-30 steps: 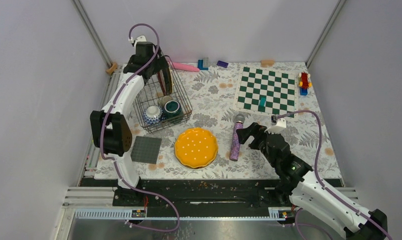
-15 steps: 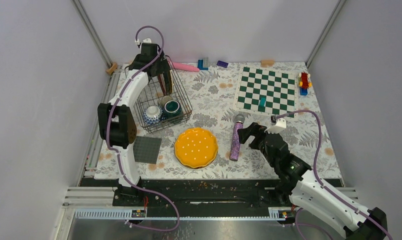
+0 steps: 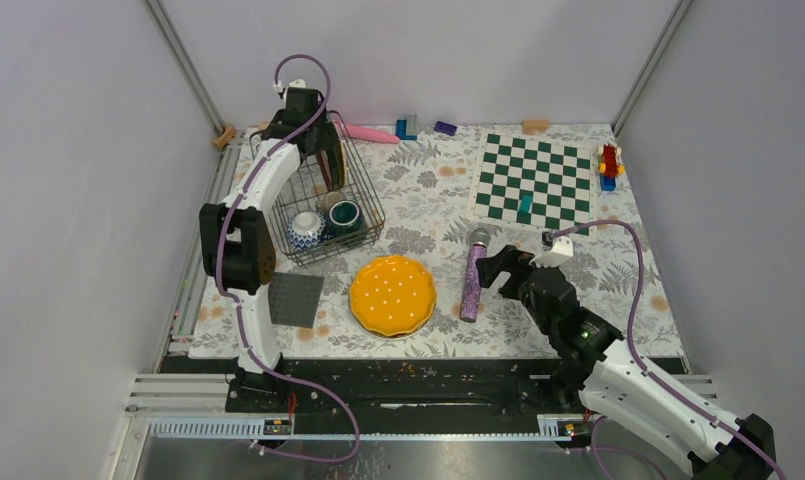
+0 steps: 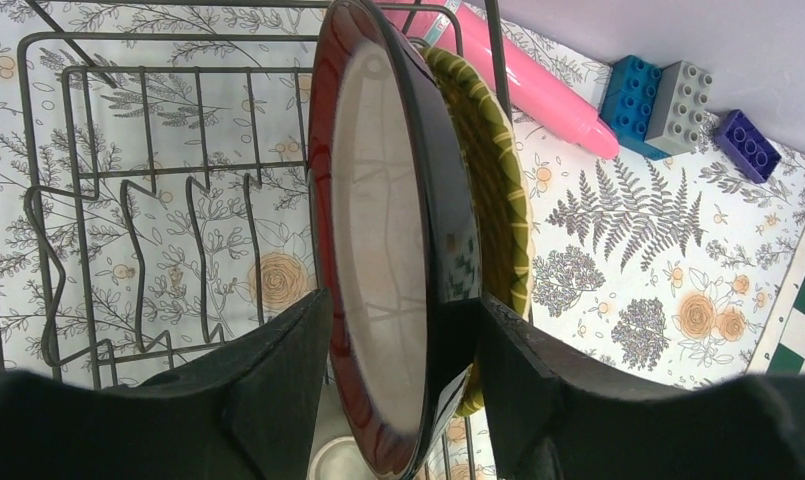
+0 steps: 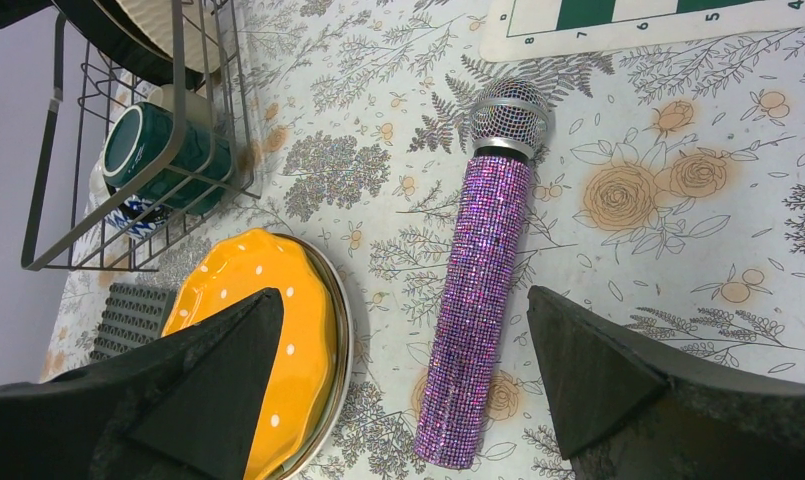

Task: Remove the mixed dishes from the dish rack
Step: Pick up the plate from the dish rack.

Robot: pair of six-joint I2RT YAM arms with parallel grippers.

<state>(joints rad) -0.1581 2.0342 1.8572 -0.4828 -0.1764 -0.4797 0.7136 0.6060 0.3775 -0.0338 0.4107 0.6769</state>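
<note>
At rack's far end, my L gripper (image 4: 398,350) straddles upright red-rimmed plate (image 4: 378,230) w/ jaws apart, dish rack (image 3: 318,200) holds mug (image 3: 344,215) + bowl (image 3: 305,229), R gripper (image 5: 408,370) wide open, empty, over glitter mic (image 5: 483,300), orange plate (image 3: 393,294) on table.

bright, even overhead light, soft faint shadows; wrist views sharp beyond dark, blurred near edges.

A cream plate (image 4: 378,250) with a dark red rim, a yellow-green woven-look plate (image 4: 488,180), an orange dotted plate (image 3: 393,294) and a purple glitter microphone (image 5: 478,300) are seen.
</note>
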